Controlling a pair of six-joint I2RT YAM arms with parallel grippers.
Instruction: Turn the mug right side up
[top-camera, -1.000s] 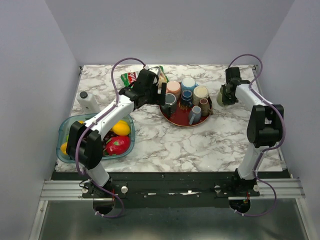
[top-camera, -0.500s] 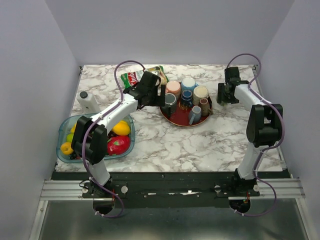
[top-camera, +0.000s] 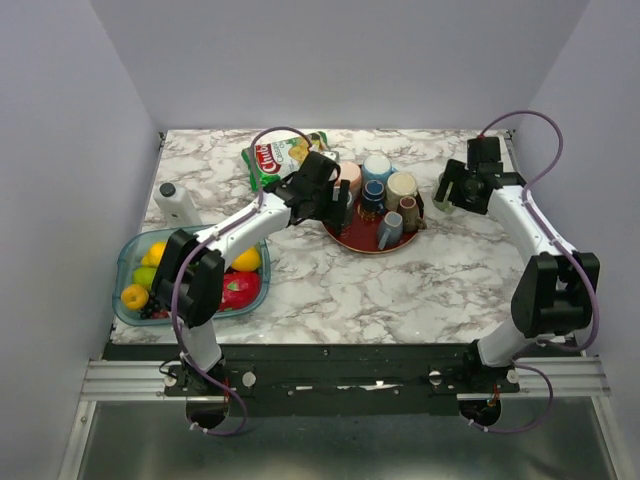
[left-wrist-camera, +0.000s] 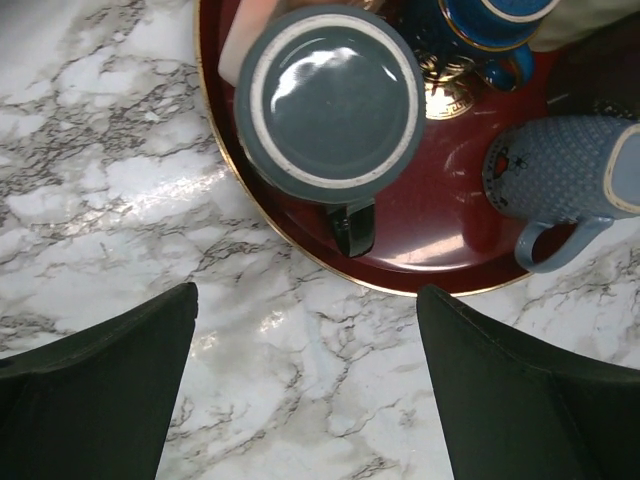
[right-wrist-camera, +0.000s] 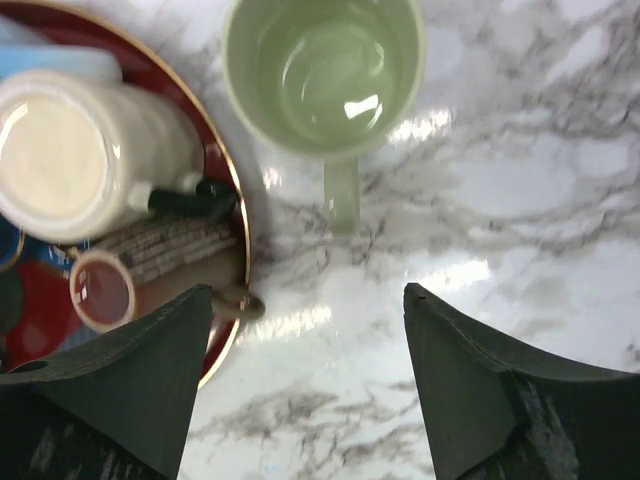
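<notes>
Grey mug (left-wrist-camera: 330, 100) is seen base-up, axis vertical, at the left rim of the red tray (left-wrist-camera: 440, 225), just below and ahead of the left gripper (left-wrist-camera: 305, 292). Its handle points back toward the wide-spread, empty jaws. The left arm is judged nearer. The right gripper (right-wrist-camera: 306, 292) is likewise wide apart and empty, above an upright green mug (right-wrist-camera: 322, 70) on the table (right-wrist-camera: 520, 180) just beside the tray. Counted: seven cups on the tray, one off it.

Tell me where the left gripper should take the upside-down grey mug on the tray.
Probably the handle, from the near rim of the tray, where the open left gripper is. The mug stands base up with the handle pointing outward over bare tray; a pink mug crowds its far side.
</notes>
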